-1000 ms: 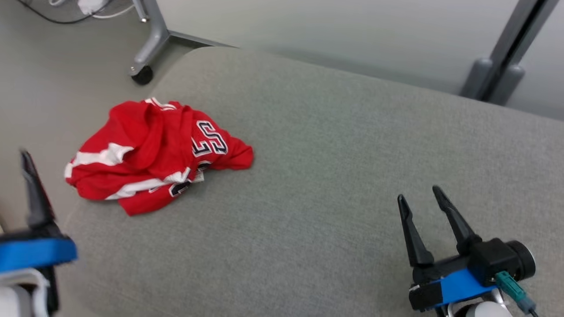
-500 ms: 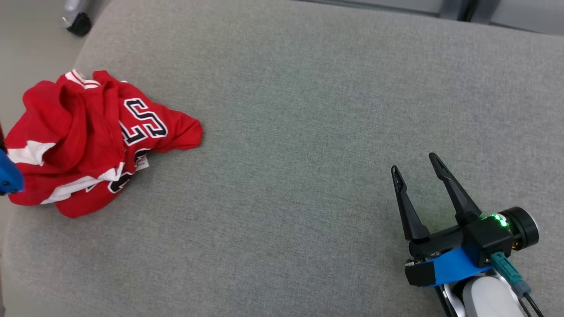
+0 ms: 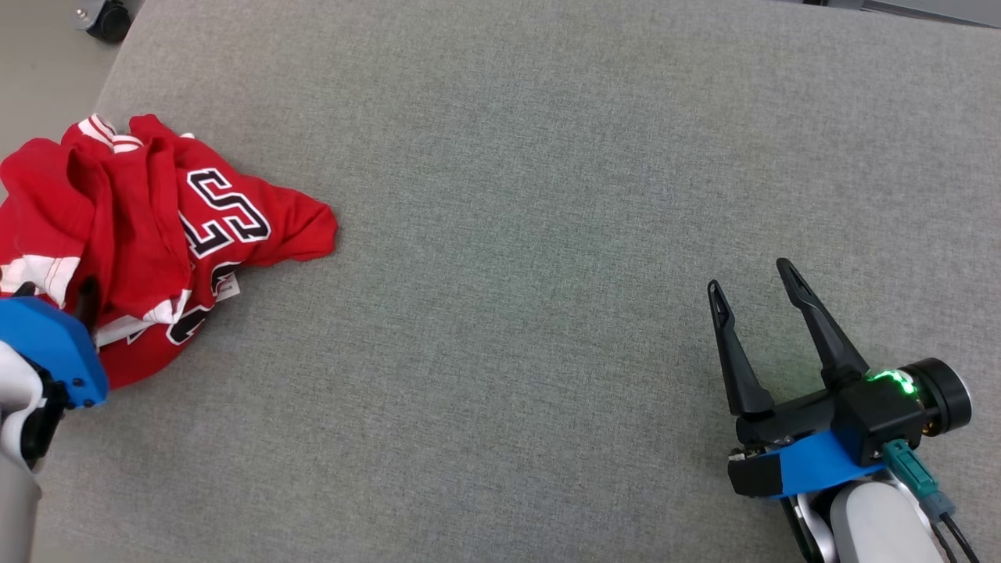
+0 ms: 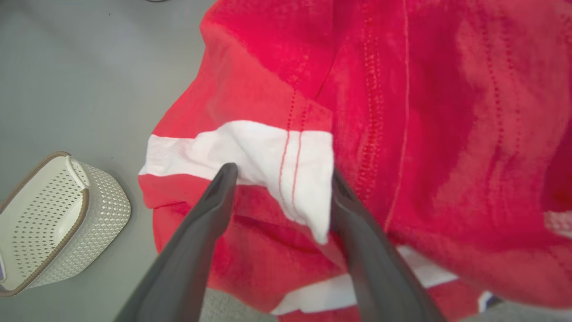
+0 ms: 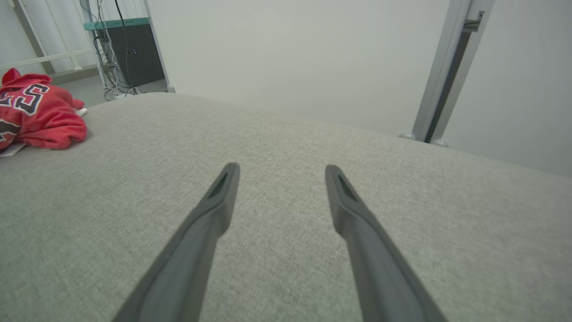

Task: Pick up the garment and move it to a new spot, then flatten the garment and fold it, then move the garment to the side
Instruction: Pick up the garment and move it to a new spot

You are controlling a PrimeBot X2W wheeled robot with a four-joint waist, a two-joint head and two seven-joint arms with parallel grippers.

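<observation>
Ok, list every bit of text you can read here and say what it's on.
Jersey: two large black, white-edged letters, turned and creased; they read "LS".
Second print lower down: mostly folded under, unreadable.
White tag: too small to read.
Nothing else carries text.

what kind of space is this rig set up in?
Probably a robotics lab or test room, not a home: a grey fabric-covered work surface, a dark equipment cabinet with loose cables, and a caster wheel on bare floor.

Red garment (image 3: 141,227), white bands, perhaps navy letters
</observation>
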